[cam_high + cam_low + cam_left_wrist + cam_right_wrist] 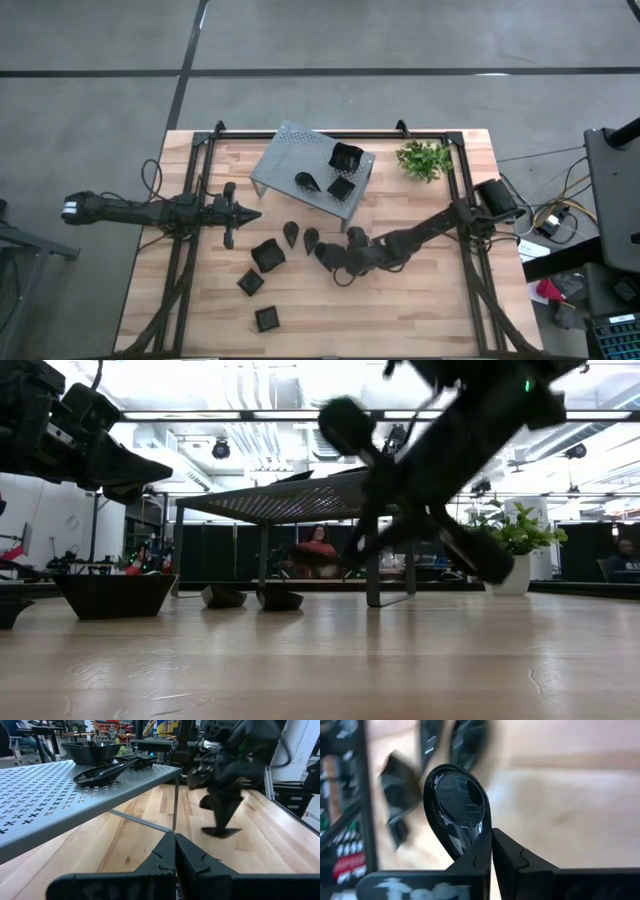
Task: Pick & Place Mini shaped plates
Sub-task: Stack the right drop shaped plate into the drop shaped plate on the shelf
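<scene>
Small black plates are spread over the table. Two teardrop ones (291, 234) (311, 239) and three square ones (267, 255) (250, 283) (266, 319) lie flat on the wood. Three more (345, 157) (305, 182) (341, 187) sit on top of the grey perforated shelf (290, 150). My right gripper (335, 258) is low over the table in front of the shelf, shut on a glossy teardrop plate (455, 805). My left gripper (245, 212) hovers left of the shelf, shut and holding nothing; its fingers (175, 852) are closed together. My right gripper pinches the teardrop plate by its narrow pointed end (476, 842) between the two fingers. The wide round end (452, 785) stands free beyond the fingertips, with the plate tilted on edge. It is close over the table; whether it touches the wood, I cannot tell.
A small green plant (424, 160) stands at the far right of the table, beside the shelf. The shelf's thin legs (175, 800) leave a gap beneath it. Bare wood lies on the near right part of the table (420, 310).
</scene>
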Controlling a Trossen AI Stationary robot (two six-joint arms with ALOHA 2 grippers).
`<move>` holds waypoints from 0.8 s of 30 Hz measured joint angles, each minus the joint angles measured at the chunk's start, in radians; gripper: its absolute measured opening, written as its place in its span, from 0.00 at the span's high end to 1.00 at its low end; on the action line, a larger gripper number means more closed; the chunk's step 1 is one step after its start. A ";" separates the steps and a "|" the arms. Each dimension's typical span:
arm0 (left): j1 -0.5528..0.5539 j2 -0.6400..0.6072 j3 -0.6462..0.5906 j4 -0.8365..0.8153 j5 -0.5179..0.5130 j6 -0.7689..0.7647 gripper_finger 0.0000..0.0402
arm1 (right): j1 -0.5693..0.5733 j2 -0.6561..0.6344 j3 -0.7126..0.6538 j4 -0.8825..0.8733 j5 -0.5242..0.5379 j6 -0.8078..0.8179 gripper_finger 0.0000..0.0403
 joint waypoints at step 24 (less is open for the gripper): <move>0.000 0.010 0.000 -0.004 0.000 0.000 1.00 | -0.208 -0.165 0.764 -1.100 -0.190 -0.676 0.98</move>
